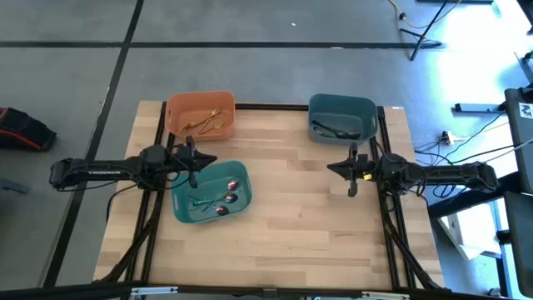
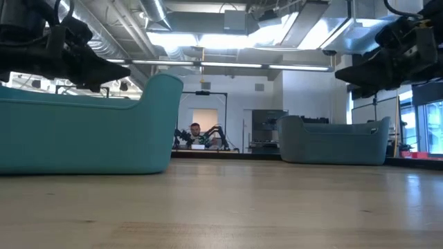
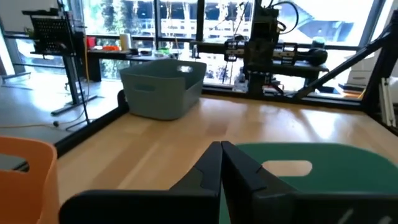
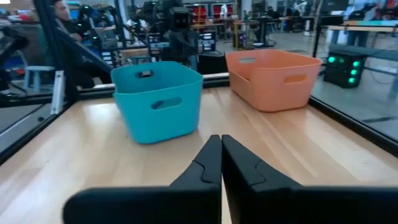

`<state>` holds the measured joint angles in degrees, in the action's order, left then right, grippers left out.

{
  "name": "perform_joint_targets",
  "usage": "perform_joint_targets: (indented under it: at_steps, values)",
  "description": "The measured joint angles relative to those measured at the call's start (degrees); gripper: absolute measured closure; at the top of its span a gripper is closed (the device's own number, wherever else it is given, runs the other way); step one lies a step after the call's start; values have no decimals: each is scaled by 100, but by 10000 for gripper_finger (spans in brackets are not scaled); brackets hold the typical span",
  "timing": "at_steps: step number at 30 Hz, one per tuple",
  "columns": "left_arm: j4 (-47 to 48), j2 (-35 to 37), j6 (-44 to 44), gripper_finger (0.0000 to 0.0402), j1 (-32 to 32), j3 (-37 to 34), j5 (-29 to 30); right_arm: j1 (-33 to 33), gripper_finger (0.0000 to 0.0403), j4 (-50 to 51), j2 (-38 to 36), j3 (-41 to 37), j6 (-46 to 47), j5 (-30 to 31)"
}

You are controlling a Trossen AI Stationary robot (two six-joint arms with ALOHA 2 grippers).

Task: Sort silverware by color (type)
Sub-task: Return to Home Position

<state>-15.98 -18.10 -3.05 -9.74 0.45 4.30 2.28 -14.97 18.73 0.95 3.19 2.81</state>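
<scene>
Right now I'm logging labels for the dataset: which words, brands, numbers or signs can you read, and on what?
None can be read.
White lettering on the left arm: too small to read.
White marks on the dark panel at the picture's right edge: blurred and cut off.

No text, number or sign can be read with certainty. The left arm (image 1: 100,172), at 9 o'clock of the tabletop (image 1: 291,225), carries a line of white lettering along its link; the characters are too small to read.
</scene>
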Motion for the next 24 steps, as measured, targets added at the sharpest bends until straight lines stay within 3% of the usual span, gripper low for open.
perform_joint_targets:
  at_steps: [15, 24]
  values:
    - [1472, 1335, 16, 397, 0, 4, 94, 0, 401, 1300, -1359, 0, -1, -131]
    - [1514, 1774, 58, 396, 2, 4, -145, 0, 401, 1518, -1824, 0, 1, -92]
